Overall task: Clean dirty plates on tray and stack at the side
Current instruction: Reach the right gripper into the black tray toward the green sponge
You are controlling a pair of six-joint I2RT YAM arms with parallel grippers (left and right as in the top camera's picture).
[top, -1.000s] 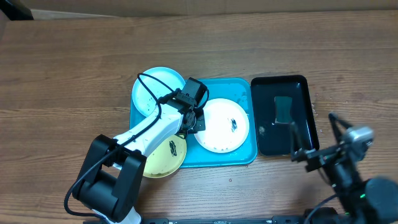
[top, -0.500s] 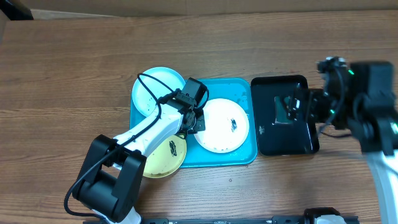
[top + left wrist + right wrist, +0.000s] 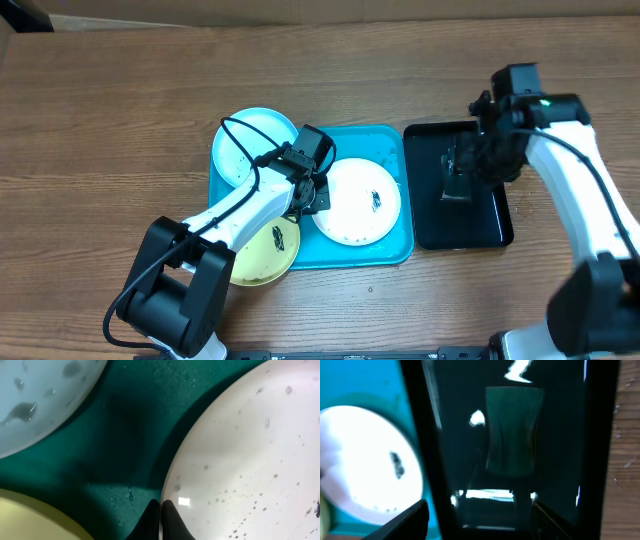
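The turquoise tray point(image 3: 386, 143) holds the white plate point(image 3: 350, 215), which has a dark smear. The light blue plate point(image 3: 245, 150) and the yellow-green plate point(image 3: 255, 260) overlap its left edge. My left gripper point(image 3: 318, 196) is shut on the white plate's left rim. In the left wrist view its fingers point(image 3: 161, 516) pinch the rim of the white plate point(image 3: 250, 460) above the tray floor point(image 3: 125, 435). My right gripper point(image 3: 458, 178) hangs open and empty over the black tray. In the right wrist view its fingers point(image 3: 480, 520) are spread wide.
The smaller glossy black tray point(image 3: 490, 222) sits right of the turquoise tray. A dark green sponge point(image 3: 514, 430) lies in it, below my right gripper. Wooden table point(image 3: 120, 120) surrounds both trays. A cable loops over the light blue plate.
My right arm has come down from the table's front right corner to above the black tray. My left arm and the plates have not moved.
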